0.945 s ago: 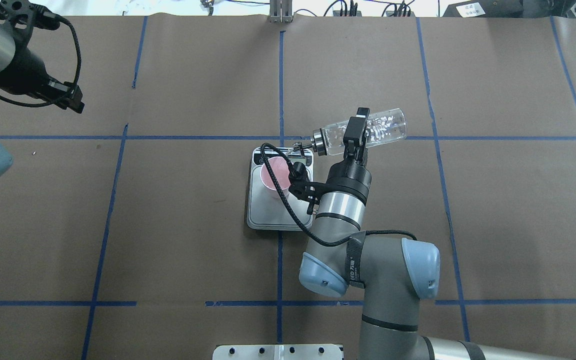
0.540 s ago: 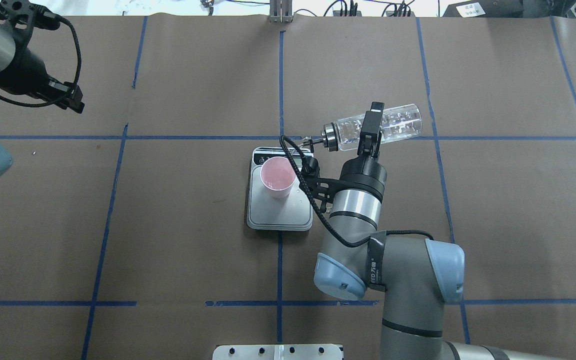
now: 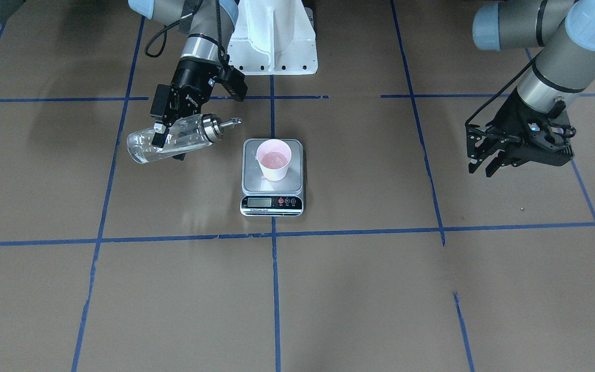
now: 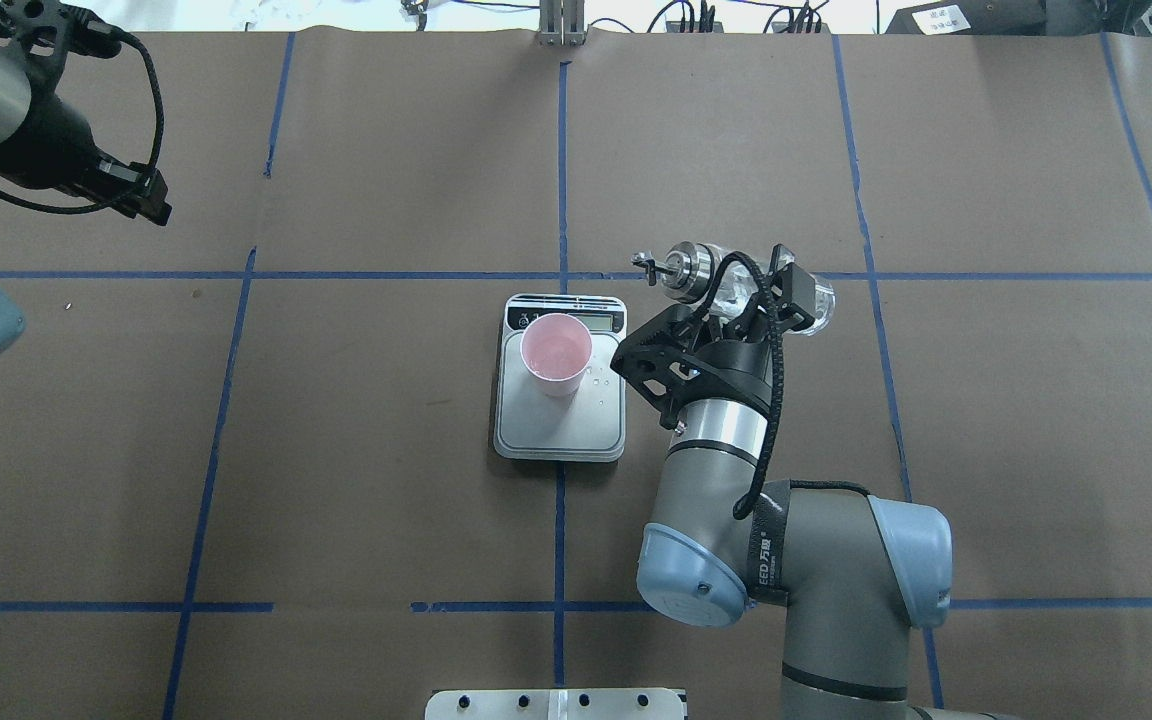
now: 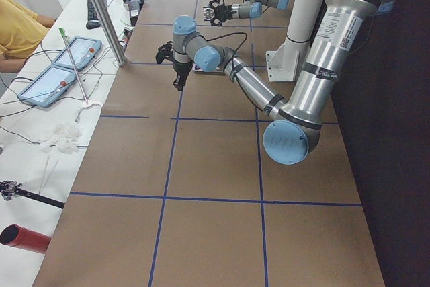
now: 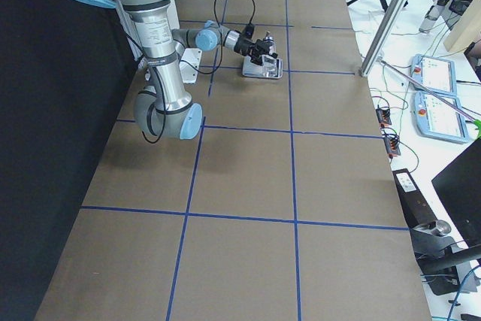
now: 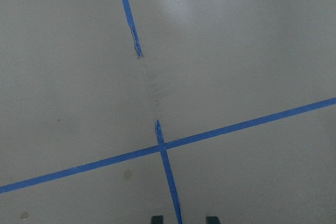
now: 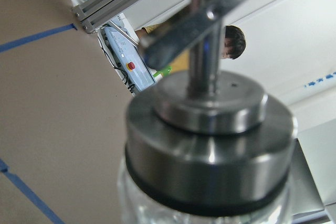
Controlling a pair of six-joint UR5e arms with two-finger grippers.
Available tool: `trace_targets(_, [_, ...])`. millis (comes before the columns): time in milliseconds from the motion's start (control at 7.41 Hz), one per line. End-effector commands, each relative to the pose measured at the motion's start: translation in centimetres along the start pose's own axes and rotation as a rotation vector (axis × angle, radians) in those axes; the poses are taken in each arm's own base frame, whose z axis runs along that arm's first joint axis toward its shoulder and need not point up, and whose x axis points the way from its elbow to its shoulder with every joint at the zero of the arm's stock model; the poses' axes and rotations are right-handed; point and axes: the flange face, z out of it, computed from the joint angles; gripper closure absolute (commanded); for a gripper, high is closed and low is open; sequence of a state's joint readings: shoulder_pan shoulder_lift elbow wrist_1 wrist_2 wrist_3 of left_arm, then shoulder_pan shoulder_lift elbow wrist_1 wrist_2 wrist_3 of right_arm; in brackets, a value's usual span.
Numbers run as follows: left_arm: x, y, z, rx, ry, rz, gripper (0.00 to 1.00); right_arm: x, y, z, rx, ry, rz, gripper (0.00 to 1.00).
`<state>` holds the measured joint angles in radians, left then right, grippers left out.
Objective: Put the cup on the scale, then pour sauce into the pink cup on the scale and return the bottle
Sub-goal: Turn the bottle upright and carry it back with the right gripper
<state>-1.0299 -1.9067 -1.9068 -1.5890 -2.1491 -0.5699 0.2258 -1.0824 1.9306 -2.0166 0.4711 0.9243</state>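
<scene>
Count on table (image 3: 359, 289): 1 cup (image 3: 273, 159), 1 scale (image 3: 271, 204), 1 bottle (image 3: 173, 142), 2 arms, 2 grippers. The cup stands upright on the scale's silver platform, toward the display side of it and well within its edges; the inside is pink with a faint wet sheen at the bottom. A few small droplets (image 4: 596, 380) lie on the platform just beside the cup. The scale's display strip faces away from the robot. The right gripper (image 3: 169, 144) is clenched across the glass body of the bottle and holds it off the table, to the robot's right of the scale. The bottle is tilted close to horizontal, with its spout cap (image 3: 214, 126) toward the scale and slightly higher than the base; the spout tip is beside the scale, not over the cup. Clear sauce (image 3: 145, 150) pools in the lower end of the bottle. The left gripper (image 3: 480, 169) hangs far off to the robot's left, fingers apart with nothing between them, above bare brown paper crossed by blue tape lines (image 3: 277, 235).
</scene>
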Motion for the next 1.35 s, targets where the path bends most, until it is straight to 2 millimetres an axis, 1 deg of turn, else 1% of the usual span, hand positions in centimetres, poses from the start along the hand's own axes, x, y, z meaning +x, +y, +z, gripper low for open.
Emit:
trace_targets(0, [0.1,0.0,0.0,0.000,0.000,-0.002,0.60,0.1,0.7,0.0,-0.012,-0.150,0.323,1.00])
trace_targets(135, [0.1,0.0,0.0,0.000,0.000,-0.003,0.60,0.7,3.7,1.0,-0.002,-0.203,0.409,1.00])
trace_targets(270, [-0.1,0.0,-0.1,0.002,-0.001,-0.005,0.60,1.3,5.0,1.7,0.007,-0.221,0.463,1.00])
trace_targets(405, [0.0,0.0,-0.3,0.004,0.001,-0.005,0.60,1.6,7.0,2.5,-0.015,-0.210,0.520,1.00])
trace_targets(540, [-0.1,0.0,-0.2,0.004,-0.001,-0.006,0.60,1.5,8.2,2.9,-0.052,-0.209,0.685,1.00])
trace_targets(675, [0.0,0.0,-0.3,0.006,0.000,-0.004,0.60,1.9,9.9,3.5,-0.071,-0.191,0.786,1.00])
trace_targets(810, [0.1,0.1,-0.4,0.007,0.001,-0.003,0.60,2.3,12.2,4.2,-0.084,-0.188,0.785,1.00])
trace_targets(1080, [0.1,0.1,-0.4,0.007,0.001,-0.003,0.59,3.6,15.7,5.3,-0.115,-0.193,0.914,1.00])
trace_targets(1215, [0.1,0.1,-0.4,0.007,0.001,-0.003,0.58,3.8,16.5,5.5,-0.125,-0.196,0.921,1.00])
